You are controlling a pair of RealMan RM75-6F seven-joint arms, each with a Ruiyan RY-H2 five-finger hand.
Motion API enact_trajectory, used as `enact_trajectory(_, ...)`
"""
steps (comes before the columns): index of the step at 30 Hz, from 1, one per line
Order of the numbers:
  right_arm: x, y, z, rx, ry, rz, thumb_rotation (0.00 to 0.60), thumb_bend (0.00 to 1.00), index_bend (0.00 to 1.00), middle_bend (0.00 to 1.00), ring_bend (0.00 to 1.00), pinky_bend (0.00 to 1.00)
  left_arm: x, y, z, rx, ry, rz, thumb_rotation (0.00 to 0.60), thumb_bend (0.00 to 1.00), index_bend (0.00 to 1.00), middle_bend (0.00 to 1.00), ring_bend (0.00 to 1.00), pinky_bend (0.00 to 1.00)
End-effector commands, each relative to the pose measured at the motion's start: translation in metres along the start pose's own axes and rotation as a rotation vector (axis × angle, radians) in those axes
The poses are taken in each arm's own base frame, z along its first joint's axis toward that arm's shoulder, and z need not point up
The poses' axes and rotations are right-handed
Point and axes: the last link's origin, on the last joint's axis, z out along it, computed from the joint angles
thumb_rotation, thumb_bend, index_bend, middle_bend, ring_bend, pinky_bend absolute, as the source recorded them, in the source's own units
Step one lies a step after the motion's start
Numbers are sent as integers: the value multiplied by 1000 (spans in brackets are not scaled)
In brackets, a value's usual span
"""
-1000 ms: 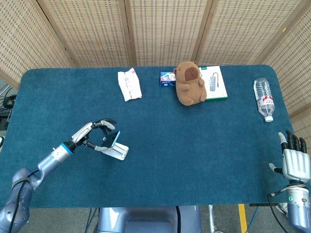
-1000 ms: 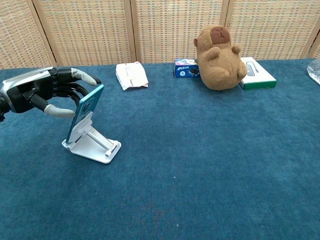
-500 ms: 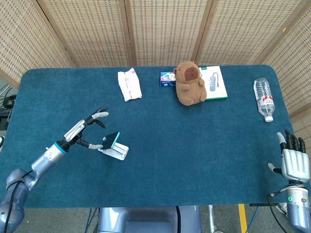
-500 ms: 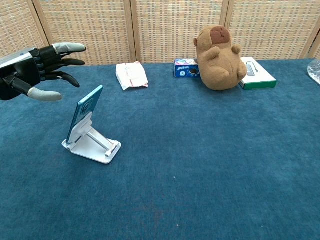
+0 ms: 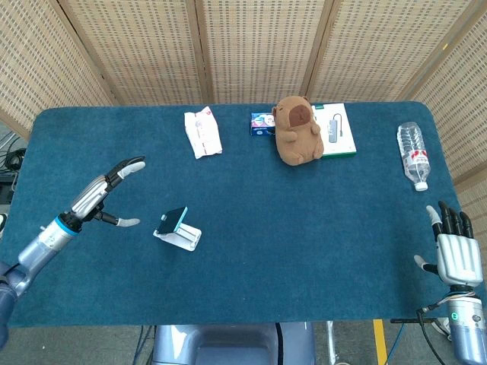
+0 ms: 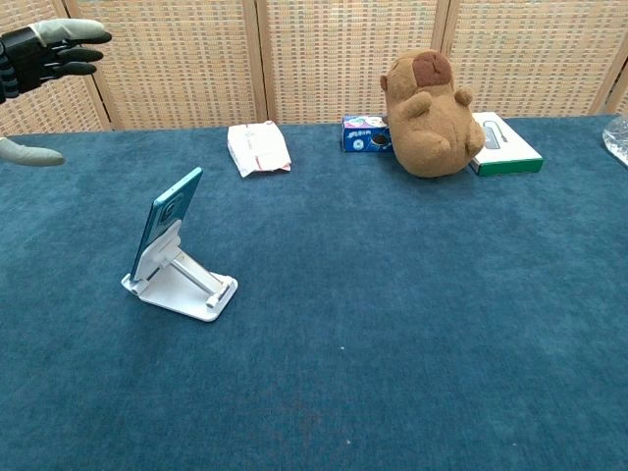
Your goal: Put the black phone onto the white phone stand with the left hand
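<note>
Two hands in shot, and neither one is holding anything. Robot's left hand (image 5: 103, 194) hovers over the blue table (image 5: 319, 228) with fingers spread wide and the thumb sticking out, well apart from the phone and touching nothing. In the chest view only its fingertips (image 6: 49, 34) poke in at the top left corner. Right hand (image 5: 456, 247) sits over the table's front right corner, fingers straight up and slightly apart, also empty.

Black phone (image 5: 172, 221) is sitting on the white phone stand (image 5: 183, 236), leaning back against the stand's rest, tilted rather than flat. From the chest view you see the phone (image 6: 169, 218) edge-on with a teal-looking side, and the stand (image 6: 182, 285) resting on the table's left half.

Labels: nothing I can actually read. At the back there's a white packet (image 5: 202, 132) with some pink print, a small colourful box (image 5: 262, 124), and a white-and-green box (image 5: 337, 131) with what looks like a cable gadget pictured on it. A brown plush animal (image 5: 297, 131) sits between those two boxes, touching both. A clear plastic bottle (image 5: 413, 154) with a red-and-white label lies on its side near the right edge; can't tell what's in it.
</note>
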Motion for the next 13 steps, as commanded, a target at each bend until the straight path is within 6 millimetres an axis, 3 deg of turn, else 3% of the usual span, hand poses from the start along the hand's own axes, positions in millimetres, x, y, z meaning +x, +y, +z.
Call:
enact_trajectory(1, 5, -1, -4, 25, 5, 16, 600, 2, 70, 0, 0, 0, 24, 10, -46, 233, -48, 235, 600, 0, 0, 0, 0, 0)
enact_trajectory(6, 10, -3, -10, 67, 15, 40, 600, 2, 70, 0, 0, 0, 30, 61, -83, 520, -30, 341, 600, 0, 0, 0, 0, 0)
enact_trajectory(13, 17, -6, -17, 118, 24, 67, 600, 2, 70, 0, 0, 0, 25, 83, -131, 719, 114, 411, 600, 0, 0, 0, 0, 0)
